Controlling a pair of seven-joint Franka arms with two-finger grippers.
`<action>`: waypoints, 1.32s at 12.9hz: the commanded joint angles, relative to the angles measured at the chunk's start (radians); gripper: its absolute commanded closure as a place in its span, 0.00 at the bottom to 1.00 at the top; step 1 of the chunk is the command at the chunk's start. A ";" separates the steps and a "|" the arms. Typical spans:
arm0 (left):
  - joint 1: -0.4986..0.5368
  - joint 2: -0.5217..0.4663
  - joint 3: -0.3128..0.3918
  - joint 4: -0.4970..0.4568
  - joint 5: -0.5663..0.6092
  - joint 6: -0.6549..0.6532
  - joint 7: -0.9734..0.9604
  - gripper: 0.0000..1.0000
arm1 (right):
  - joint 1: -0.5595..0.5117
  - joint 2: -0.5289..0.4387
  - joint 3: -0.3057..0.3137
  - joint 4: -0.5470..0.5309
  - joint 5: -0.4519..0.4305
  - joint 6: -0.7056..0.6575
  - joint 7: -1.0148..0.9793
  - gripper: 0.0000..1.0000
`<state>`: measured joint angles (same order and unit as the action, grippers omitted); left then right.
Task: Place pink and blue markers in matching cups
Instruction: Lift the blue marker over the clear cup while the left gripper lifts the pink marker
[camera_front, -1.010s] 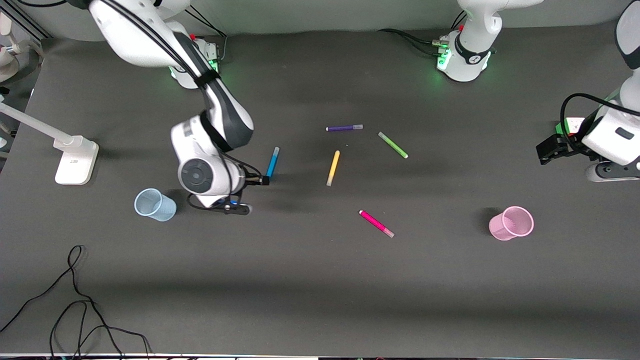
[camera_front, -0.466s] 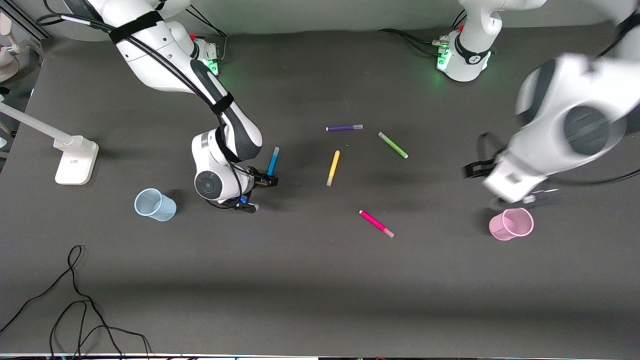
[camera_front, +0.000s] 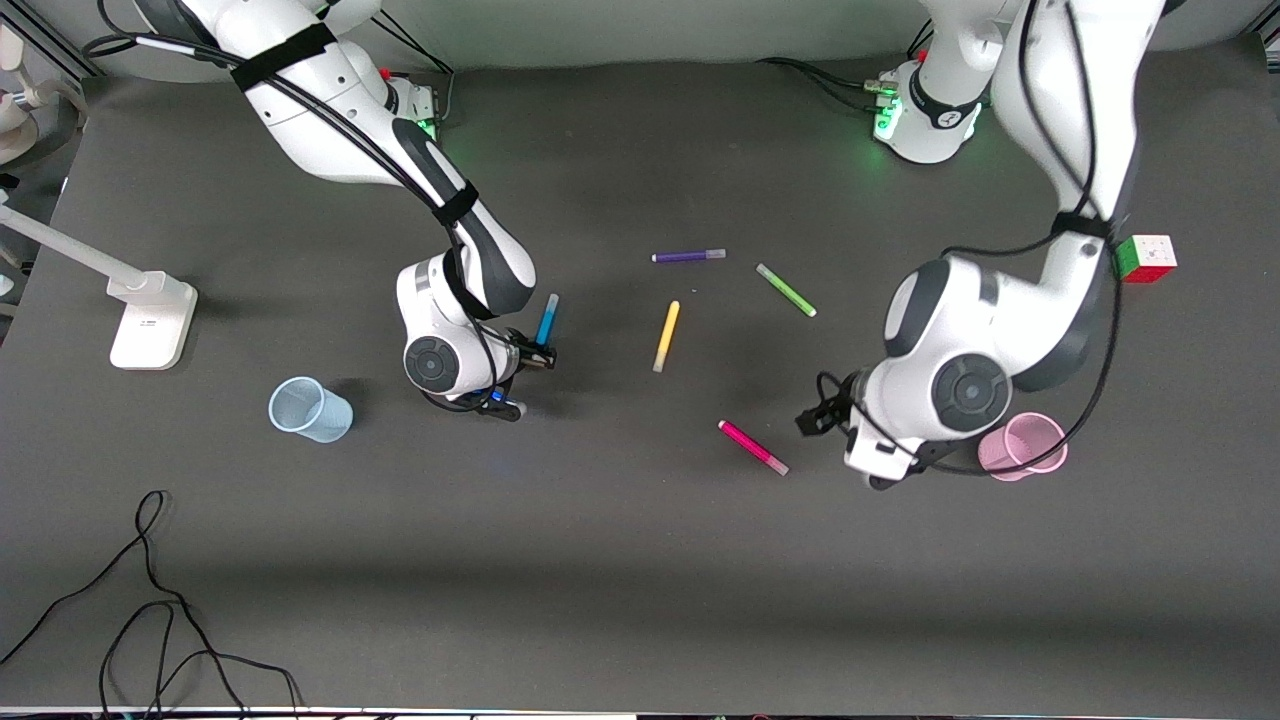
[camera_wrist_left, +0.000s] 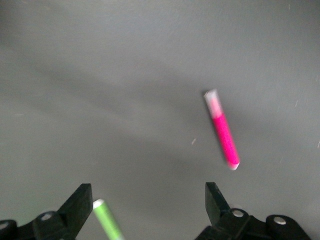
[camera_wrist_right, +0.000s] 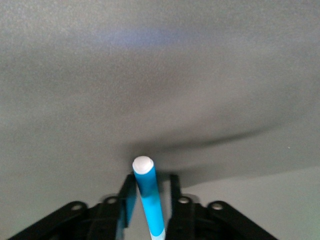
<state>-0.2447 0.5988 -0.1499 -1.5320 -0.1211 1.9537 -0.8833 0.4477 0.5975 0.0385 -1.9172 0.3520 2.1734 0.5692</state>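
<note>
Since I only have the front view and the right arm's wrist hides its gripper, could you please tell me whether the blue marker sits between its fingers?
Observer: Yes. The right wrist view shows the blue marker between the right gripper's fingers, with a sliver of table beside one finger, so it is not clamped.
Operator: Thank you. Is the left gripper open?
Observer: Yes, the left gripper has its fingers spread wide.
Operator: Is the pink marker between them?
Observer: No, the pink marker lies on the table ahead of them.
</note>
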 joint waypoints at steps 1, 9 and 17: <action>-0.088 0.119 0.013 0.049 -0.012 0.144 -0.185 0.00 | 0.005 -0.001 -0.003 -0.002 0.021 0.031 0.018 1.00; -0.150 0.288 0.013 0.128 -0.019 0.297 -0.365 0.20 | -0.032 -0.295 -0.167 0.058 -0.166 -0.110 -0.043 1.00; -0.151 0.263 0.015 0.131 -0.017 0.265 -0.399 1.00 | -0.033 -0.478 -0.394 -0.063 -0.564 0.153 -0.346 1.00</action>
<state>-0.3872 0.8747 -0.1504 -1.4120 -0.1320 2.2496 -1.2599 0.4054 0.1381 -0.3016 -1.8868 -0.1814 2.2154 0.3034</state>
